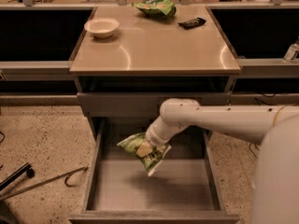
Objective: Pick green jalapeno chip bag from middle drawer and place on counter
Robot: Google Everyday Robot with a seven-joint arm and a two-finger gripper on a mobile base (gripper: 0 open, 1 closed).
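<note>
The green jalapeno chip bag (143, 152) hangs crumpled in the air above the floor of the middle drawer (154, 188), which stands pulled out and open. My gripper (150, 147) is at the end of the white arm, coming in from the right, and is shut on the bag's upper part. The bag's shadow lies on the bare drawer bottom below it. The counter (154, 50) is the glossy tan tabletop above the drawer cabinet, well above the bag.
On the counter stand a white bowl (101, 27) at the back left, a lighter green puffy bag (155, 7) at the back middle and a small black object (192, 23). The closed upper drawer front (140, 104) lies between bag and counter. A thin hooked rod (44, 183) lies on the floor left.
</note>
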